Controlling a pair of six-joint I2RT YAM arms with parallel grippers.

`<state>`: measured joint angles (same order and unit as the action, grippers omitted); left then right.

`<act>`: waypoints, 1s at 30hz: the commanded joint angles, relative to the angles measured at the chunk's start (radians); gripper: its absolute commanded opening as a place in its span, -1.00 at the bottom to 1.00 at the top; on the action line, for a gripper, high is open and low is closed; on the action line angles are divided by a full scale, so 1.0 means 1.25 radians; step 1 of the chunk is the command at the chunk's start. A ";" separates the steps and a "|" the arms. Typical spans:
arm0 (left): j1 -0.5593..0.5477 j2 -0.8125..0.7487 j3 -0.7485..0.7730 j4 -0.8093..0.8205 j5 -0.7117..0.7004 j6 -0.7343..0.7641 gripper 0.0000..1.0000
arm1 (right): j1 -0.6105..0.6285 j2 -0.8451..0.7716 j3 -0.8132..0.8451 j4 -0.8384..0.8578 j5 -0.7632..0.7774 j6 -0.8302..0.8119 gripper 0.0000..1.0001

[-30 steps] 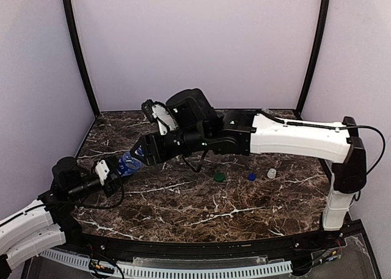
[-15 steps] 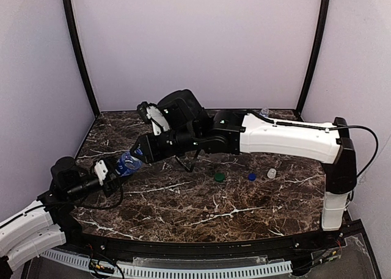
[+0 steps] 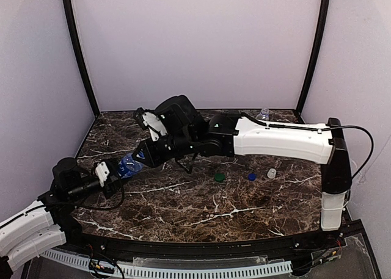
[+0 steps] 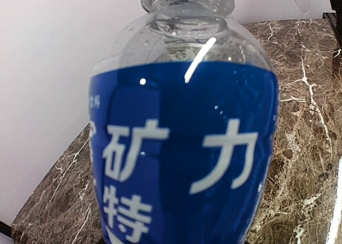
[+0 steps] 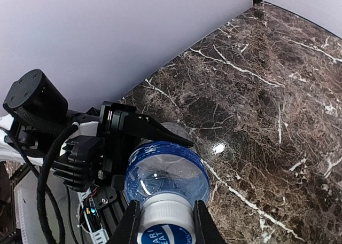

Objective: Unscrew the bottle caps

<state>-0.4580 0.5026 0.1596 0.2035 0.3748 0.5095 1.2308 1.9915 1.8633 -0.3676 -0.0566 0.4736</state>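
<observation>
Marble tabletop (image 3: 201,212): dark brown stone with white veins; everything below is placed relative to the bottle.
Bottle: blue-labelled clear plastic bottle (image 4: 184,148) with white characters on the label. It is held tilted between the two arms, neck towards the right arm's wrist. I cannot tell whether its base touches the marble.
Left gripper (image 3: 122,168): clamped on the bottle's body, with a black finger lying along its side (the label nearly fills the left wrist view).
Cap on the bottle: white round plastic screw cap with blue print (image 5: 160,214), seated on the bottle's neck.
Right gripper (image 5: 163,230): closed tight on that cap, one finger against each side of it.
Green cap: green round plastic cap (image 3: 219,177), loose on the marble, well to the right of the bottle.
Blue cap: blue round plastic cap (image 3: 252,176), farther right of the bottle, near the green one.
White cap: small white round plastic cap (image 3: 271,173), farthest right of the bottle among the three loose caps, near the blue one.
Second bottle: small clear plastic bottle (image 3: 263,114), well apart from the held bottle, on the marble behind the right arm. Only its top shows.
</observation>
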 commanded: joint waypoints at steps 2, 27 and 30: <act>0.006 -0.012 -0.004 0.007 0.117 -0.023 -0.45 | 0.046 -0.053 -0.044 0.013 -0.148 -0.349 -1.00; 0.019 -0.011 -0.004 -0.034 0.252 -0.027 -0.47 | 0.202 -0.103 -0.221 0.118 0.290 -1.898 -1.00; 0.020 -0.012 -0.004 -0.035 0.252 -0.025 -0.47 | 0.202 -0.089 -0.216 0.138 0.302 -1.932 -1.00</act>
<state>-0.4408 0.4957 0.1448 0.1307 0.6540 0.6514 1.4620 1.8587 1.6066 -0.3344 0.2783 -1.7157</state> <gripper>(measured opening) 0.409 0.245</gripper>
